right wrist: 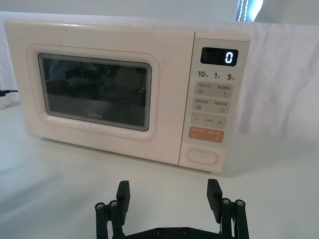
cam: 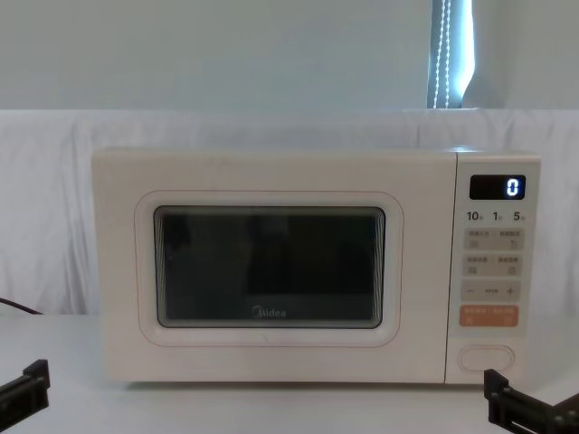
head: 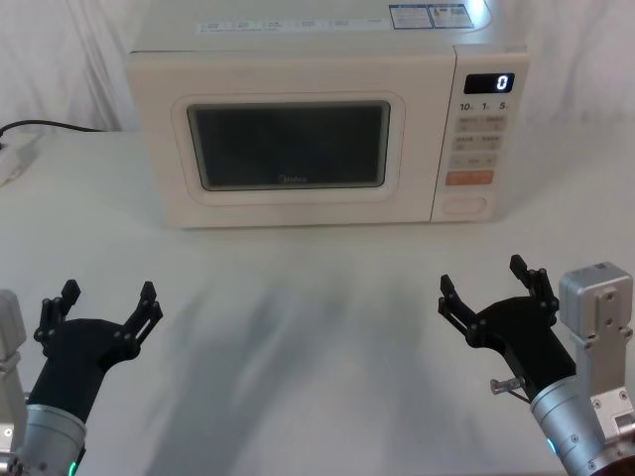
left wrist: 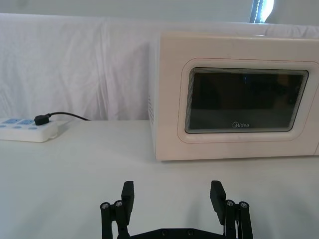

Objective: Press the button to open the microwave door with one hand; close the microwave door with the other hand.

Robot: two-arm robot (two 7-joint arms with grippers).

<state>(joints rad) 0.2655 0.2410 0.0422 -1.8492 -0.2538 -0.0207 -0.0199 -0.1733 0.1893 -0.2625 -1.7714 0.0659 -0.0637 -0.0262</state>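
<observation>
Well ahead of both grippers, the microwave [head: 317, 124] stands on the white table [head: 317, 327], a boxy cream oven with its front turned to the robot. The microwave door [head: 288, 147] is closed and flush with the body; it is a large cream panel with a rounded dark glass window, a thin pinkish line around it and a small "Midea" logo under the glass. Beside the door is the narrow control panel [head: 481, 139], with a lit display [head: 488, 83] showing "0", small beige keys, and an orange key [head: 468, 178] below them. The button [head: 464, 205] is the wide oval cream key at the bottom of this strip, just under the orange key.

The right gripper [head: 493, 290] hovers over the table with its fingers spread apart, holding nothing; the button is ahead of it and well apart from it. The left gripper [head: 102, 310] also hovers over the table with its fingers spread and empty; the door is ahead of it and toward the right gripper's side, well apart.

The table has a smooth, plain white top. A white power strip [left wrist: 27, 130] lies on it, out past the left gripper and to the outer side of the microwave, with a black plug and cable [left wrist: 60, 116] in it. Behind the oven hangs a white wrinkled cloth [left wrist: 75, 64], and above it there is a pale wall [cam: 226, 54] with a bright narrow strip of light [cam: 450, 54].
</observation>
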